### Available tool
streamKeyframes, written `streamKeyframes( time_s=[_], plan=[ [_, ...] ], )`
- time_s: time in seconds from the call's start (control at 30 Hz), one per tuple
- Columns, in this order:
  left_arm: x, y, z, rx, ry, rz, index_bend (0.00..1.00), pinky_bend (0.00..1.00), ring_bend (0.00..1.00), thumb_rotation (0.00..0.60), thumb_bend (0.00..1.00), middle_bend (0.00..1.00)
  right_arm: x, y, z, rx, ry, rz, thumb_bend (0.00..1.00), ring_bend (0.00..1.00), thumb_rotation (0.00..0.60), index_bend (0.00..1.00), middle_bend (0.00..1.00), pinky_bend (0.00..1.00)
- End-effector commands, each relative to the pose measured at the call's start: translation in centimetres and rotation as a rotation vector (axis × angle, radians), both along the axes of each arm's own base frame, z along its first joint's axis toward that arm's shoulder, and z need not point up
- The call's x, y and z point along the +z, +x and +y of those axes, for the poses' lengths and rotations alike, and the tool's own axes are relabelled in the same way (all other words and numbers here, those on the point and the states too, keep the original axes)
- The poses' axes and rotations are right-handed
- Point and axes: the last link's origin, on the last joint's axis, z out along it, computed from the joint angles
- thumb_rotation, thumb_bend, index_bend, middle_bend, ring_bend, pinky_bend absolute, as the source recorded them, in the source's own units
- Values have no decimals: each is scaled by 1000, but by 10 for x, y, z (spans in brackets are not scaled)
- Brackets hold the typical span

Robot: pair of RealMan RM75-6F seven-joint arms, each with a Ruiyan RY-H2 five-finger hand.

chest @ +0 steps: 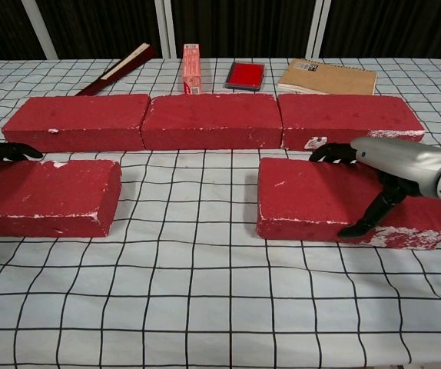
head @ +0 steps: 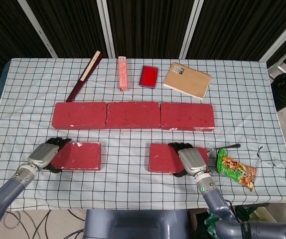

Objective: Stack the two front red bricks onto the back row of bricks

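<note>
Checked cloth covers the worktop (head: 133,194). Left hand (head: 44,154) grips the left brick (head: 78,155); right hand (head: 193,160) grips the right brick (head: 165,158), both before the back row (head: 133,115).

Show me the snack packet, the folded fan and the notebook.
green snack packet (head: 236,169), head view, middle of its printed face.
folded fan (head: 84,74), head view, midway along it.
brown notebook (head: 187,80), head view, centre of its cover.

- The red bricks (chest: 212,120) look rough and matt, with white scuffs.
- The checked tablecloth (head: 133,184) is soft cloth.
- The right hand (chest: 389,165) has a smooth grey shell and black fingers (chest: 329,152).
- The snack packet (head: 236,169) is shiny.
</note>
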Motion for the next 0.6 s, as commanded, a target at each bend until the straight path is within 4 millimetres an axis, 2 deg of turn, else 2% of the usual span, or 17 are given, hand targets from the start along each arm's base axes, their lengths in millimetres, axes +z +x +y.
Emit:
streamKeyframes(
  time_s=[0.03, 0.3, 0.6],
  plan=[
    [1, 0, 0, -3, 3, -1, 34, 85, 47, 600, 204, 152, 0, 0, 0, 0, 1, 4, 292, 305, 600, 291, 309, 219],
    [7, 5, -2, -13, 16, -14, 33, 85, 47, 600, 204, 154, 3, 5, 1, 7, -1, -8, 292, 305, 600, 291, 309, 219],
    [44, 41, 6, -109, 111, -79, 34, 85, 48, 600, 204, 153, 48, 27, -8, 61, -92, -24, 293, 305, 600, 292, 310, 220]
  ],
)
